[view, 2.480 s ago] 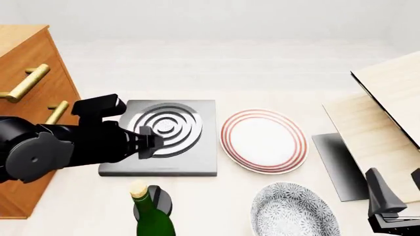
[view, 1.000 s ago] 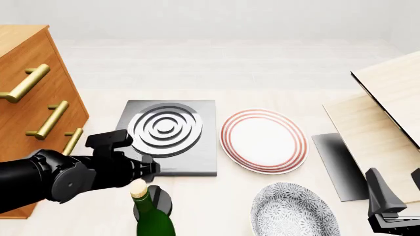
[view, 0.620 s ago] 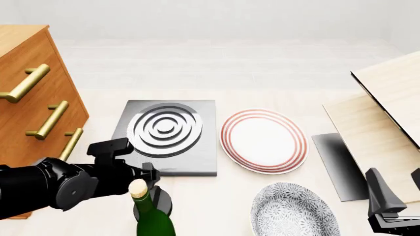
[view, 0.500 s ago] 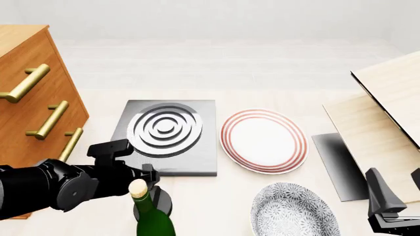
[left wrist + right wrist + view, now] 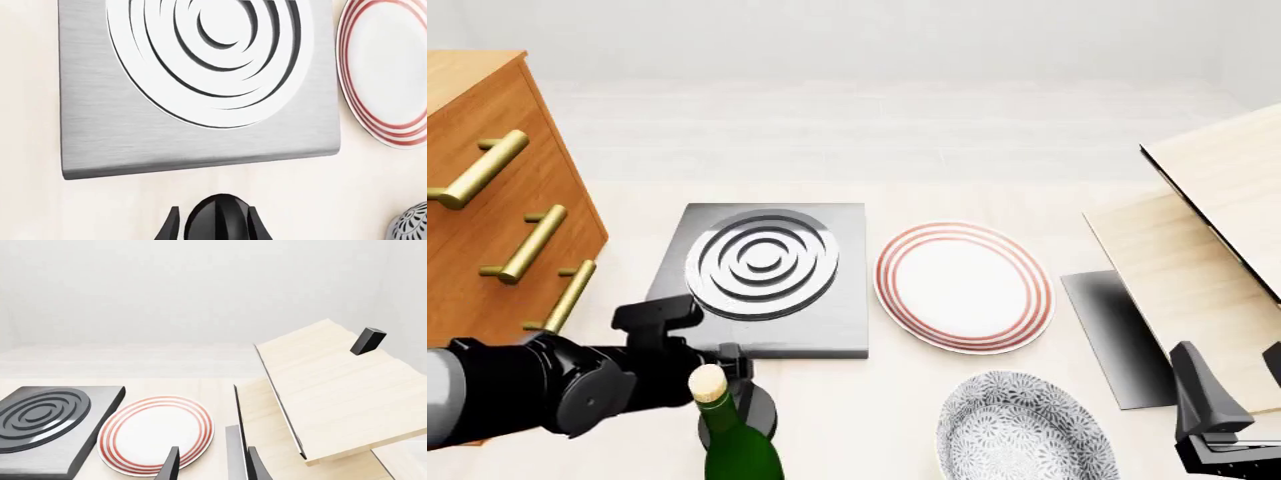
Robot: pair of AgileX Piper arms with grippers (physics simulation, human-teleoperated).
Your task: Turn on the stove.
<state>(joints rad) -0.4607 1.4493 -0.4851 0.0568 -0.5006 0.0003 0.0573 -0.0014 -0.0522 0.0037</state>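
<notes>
The stove point(image 5: 767, 275) is a dark-grey square slab with silver-white burner rings, left of centre on the table; it fills most of the left wrist view point(image 5: 200, 85). My left gripper point(image 5: 731, 360) hovers just in front of the stove's near edge. Its fingers point(image 5: 175, 227) stand apart, open, and a black rounded object point(image 5: 220, 220) shows between them, short of the slab. My right gripper point(image 5: 1228, 400) rests open at the lower right, far from the stove, with nothing between its fingers point(image 5: 171, 465). The stove also shows in the right wrist view point(image 5: 47, 420).
A green bottle point(image 5: 731, 440) stands by a black disc point(image 5: 754, 408) just under my left arm. A red-rimmed white plate point(image 5: 964, 287) lies right of the stove, a patterned plate point(image 5: 1025, 435) nearer. A wooden dresser point(image 5: 487, 200) fills the left. Wooden boards point(image 5: 1201, 230) and a dark panel point(image 5: 1114, 335) lie right.
My left arm has drawn back from over the burner rings toward me and lower, ending at the stove's near edge beside the bottle. The right arm has not moved.
</notes>
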